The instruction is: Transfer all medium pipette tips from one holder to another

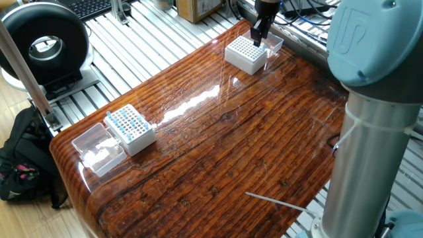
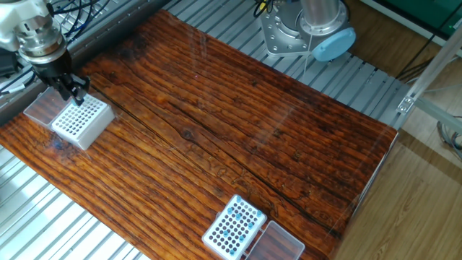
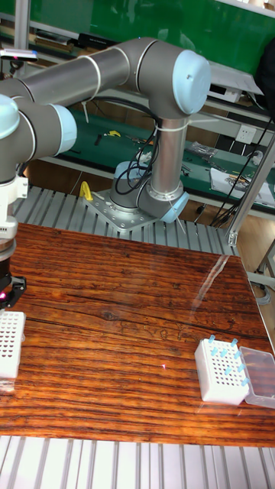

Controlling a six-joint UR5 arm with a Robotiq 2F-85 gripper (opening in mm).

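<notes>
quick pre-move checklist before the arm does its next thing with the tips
1. Gripper above the far white box: ok.
2. Tip held between the jaws: ok.
3. Jaw opening: cannot tell.
4. Source box with blue-topped medium pipette tips upright: ok.
5. Both clear lids lie beside their boxes, off the grids: ok.
6. Far box's holes look free: ok.

Glossy wooden tabletop (image 1: 218, 152) on ribbed aluminium frame (image 1: 142, 49), green wall (image 3: 153, 19) behind
</notes>
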